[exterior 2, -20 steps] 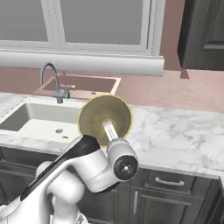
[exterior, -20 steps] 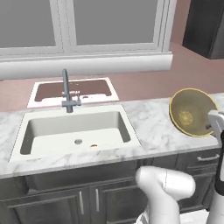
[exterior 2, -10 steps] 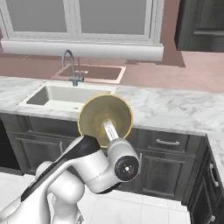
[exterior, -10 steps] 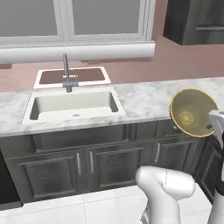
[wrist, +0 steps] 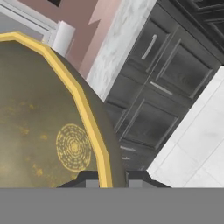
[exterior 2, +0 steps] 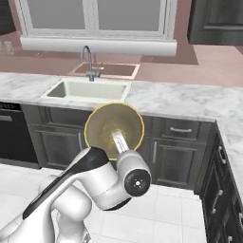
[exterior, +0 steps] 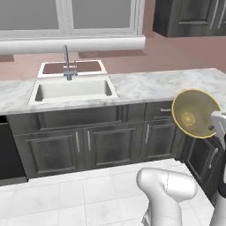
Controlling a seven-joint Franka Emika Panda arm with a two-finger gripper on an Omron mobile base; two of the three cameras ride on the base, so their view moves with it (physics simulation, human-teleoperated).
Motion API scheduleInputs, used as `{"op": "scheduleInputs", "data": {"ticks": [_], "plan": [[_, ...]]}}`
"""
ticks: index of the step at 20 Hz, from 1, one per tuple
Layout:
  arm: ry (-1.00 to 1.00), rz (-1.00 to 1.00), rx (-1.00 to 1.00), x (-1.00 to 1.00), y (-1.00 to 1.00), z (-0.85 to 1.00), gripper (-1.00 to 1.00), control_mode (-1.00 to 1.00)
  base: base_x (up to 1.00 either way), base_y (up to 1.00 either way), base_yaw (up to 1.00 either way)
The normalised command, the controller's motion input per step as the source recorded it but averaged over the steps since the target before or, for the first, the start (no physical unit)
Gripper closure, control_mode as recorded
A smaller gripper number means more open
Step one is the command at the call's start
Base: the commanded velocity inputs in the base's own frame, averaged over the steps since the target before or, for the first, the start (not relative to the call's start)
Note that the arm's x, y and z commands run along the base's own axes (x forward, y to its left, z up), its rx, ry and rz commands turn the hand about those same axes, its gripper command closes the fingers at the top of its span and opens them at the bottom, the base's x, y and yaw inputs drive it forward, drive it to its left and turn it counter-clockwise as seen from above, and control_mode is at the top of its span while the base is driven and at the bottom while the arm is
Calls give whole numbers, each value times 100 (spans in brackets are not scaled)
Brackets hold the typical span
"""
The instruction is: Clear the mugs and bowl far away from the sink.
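Note:
My gripper is shut on the rim of the bowl, a wide tan-yellow dish with a bright yellow edge, and holds it tipped on its side in the air. In the left base view the bowl hangs at the right, in front of the lower cabinets, with the gripper at its lower right rim. In the right base view the bowl's open inside faces the camera above my arm. The sink with its grey faucet lies far off to the left. The mugs are out of view.
A marble counter runs over dark cabinets and turns a corner at the right. A black dishwasher stands left of the sink. White floor tiles spread between me and the cabinets. Dark upper cabinets hang at the right.
The whole picture has shifted: the base has backed away from the counter, so sink and cabinets look smaller and farther off. The bowl stays held in the gripper.

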Motion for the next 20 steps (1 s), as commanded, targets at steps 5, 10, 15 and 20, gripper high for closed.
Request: {"op": "scheduleInputs", "data": {"ticks": [5,10,15,20], "plan": [[0,0,0,0,0,0,100,100,-52,-13,-16],[0,0,0,0,0,0,100,100,-35,-13,-26],[0,0,0,0,0,0,100,100,-33,-3,-33],[0,0,0,0,0,0,100,100,-22,1,-38]]}}
